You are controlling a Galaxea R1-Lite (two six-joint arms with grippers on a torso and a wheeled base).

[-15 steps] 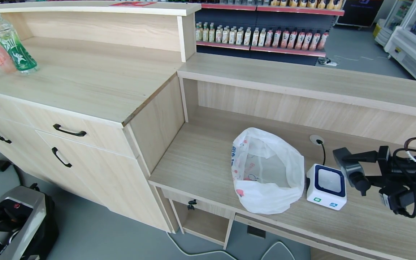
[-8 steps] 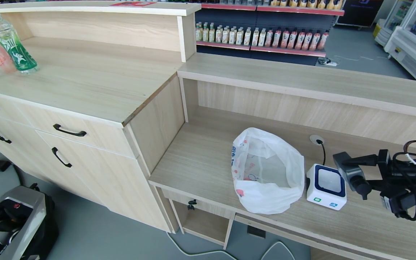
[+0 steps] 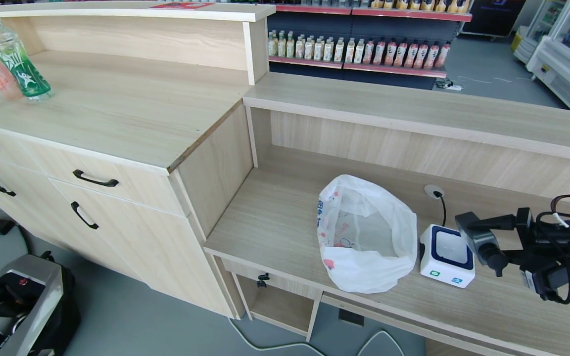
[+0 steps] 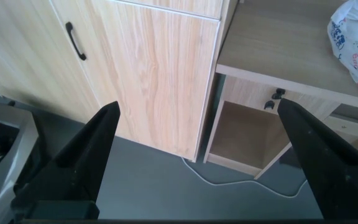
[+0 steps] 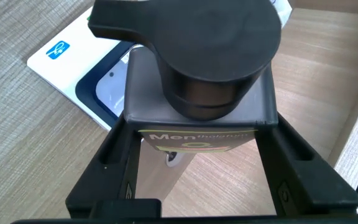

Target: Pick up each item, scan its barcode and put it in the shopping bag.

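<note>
My right gripper (image 3: pixel 493 242) clamps a grey, black-capped bottle (image 3: pixel 477 236) above the counter (image 3: pixel 275 222), just beside the white scanner (image 3: pixel 447 255). The shopping bag (image 3: pixel 364 232) stands on the scanner's other side, mouth open. My left gripper (image 4: pixel 197 124) is held high, back from the cabinets, jaws spread wide and empty.
</note>
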